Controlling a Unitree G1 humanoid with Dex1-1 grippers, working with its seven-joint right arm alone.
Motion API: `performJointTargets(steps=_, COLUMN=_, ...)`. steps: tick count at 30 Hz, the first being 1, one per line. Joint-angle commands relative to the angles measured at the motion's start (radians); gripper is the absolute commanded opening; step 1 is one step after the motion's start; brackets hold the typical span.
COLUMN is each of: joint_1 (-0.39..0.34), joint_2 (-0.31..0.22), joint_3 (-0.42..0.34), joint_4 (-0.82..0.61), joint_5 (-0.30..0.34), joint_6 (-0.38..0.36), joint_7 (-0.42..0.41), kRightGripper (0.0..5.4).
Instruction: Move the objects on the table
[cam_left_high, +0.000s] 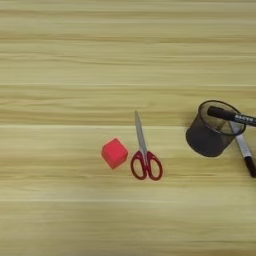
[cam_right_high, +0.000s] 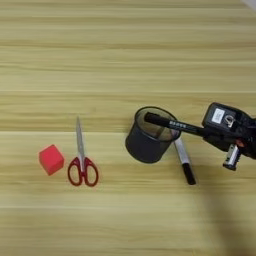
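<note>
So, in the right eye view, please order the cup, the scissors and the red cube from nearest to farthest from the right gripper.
1. Cup, just left of the gripper.
2. Scissors, further left.
3. Red cube, leftmost.

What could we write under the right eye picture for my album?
Robot gripper holds a black marker over a dark mesh cup, beside another marker, red scissors and red cube.
</note>
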Motion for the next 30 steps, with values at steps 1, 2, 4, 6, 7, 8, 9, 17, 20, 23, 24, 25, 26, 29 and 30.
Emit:
performJointTargets(steps=1, joint_1=-0.039, joint_2=-0.071, joint_3=-0.049, joint_4=-0.004, joint_5=-0.020, joint_6=-0.033, joint_7=-0.021, kRightGripper=0.79)
performJointTargets(steps=2, joint_1=-0.040, joint_2=-0.073, joint_3=-0.051, joint_4=-0.003, joint_5=-0.023, joint_6=-0.036, joint_7=-0.019, kRightGripper=0.79)
performJointTargets(steps=4, joint_1=-0.043, joint_2=-0.076, joint_3=-0.053, joint_4=-0.001, joint_5=-0.025, joint_6=-0.039, joint_7=-0.016, kRightGripper=0.79)
performJointTargets(steps=6, joint_1=-0.047, joint_2=-0.078, joint_3=-0.055, joint_4=0.001, joint_5=-0.027, joint_6=-0.041, joint_7=-0.012, kRightGripper=0.79)
performJointTargets(steps=7, joint_1=-0.049, joint_2=-0.079, joint_3=-0.054, joint_4=0.001, joint_5=-0.028, joint_6=-0.041, joint_7=-0.009, kRightGripper=0.79)
performJointTargets(steps=8, joint_1=-0.051, joint_2=-0.080, joint_3=-0.054, joint_4=0.001, joint_5=-0.028, joint_6=-0.043, joint_7=-0.007, kRightGripper=0.79)
performJointTargets(steps=9, joint_1=-0.051, joint_2=-0.083, joint_3=-0.054, joint_4=0.002, joint_5=-0.030, joint_6=-0.047, joint_7=-0.004, kRightGripper=0.79)
performJointTargets(steps=17, joint_1=-0.070, joint_2=-0.091, joint_3=-0.040, joint_4=0.005, joint_5=-0.033, joint_6=-0.055, joint_7=0.002, kRightGripper=0.79)
performJointTargets(steps=20, joint_1=-0.072, joint_2=-0.087, joint_3=-0.034, joint_4=0.007, joint_5=-0.039, joint_6=-0.062, joint_7=0.004, kRightGripper=1.09)
performJointTargets(steps=23, joint_1=-0.072, joint_2=-0.086, joint_3=-0.036, joint_4=0.007, joint_5=-0.041, joint_6=-0.066, joint_7=0.008, kRightGripper=1.37)
performJointTargets(steps=24, joint_1=-0.070, joint_2=-0.085, joint_3=-0.038, joint_4=0.006, joint_5=-0.042, joint_6=-0.068, joint_7=0.010, kRightGripper=1.59)
performJointTargets(steps=25, joint_1=-0.068, joint_2=-0.085, joint_3=-0.039, joint_4=0.006, joint_5=-0.043, joint_6=-0.070, joint_7=0.010, kRightGripper=1.76)
performJointTargets(steps=26, joint_1=-0.067, joint_2=-0.085, joint_3=-0.040, joint_4=0.006, joint_5=-0.043, joint_6=-0.071, joint_7=0.011, kRightGripper=1.89)
performJointTargets(steps=29, joint_1=-0.067, joint_2=-0.084, joint_3=-0.042, joint_4=0.005, joint_5=-0.043, joint_6=-0.072, joint_7=0.012, kRightGripper=2.22)
performJointTargets(steps=30, joint_1=-0.067, joint_2=-0.084, joint_3=-0.042, joint_4=0.006, joint_5=-0.043, joint_6=-0.072, joint_7=0.013, kRightGripper=2.32)
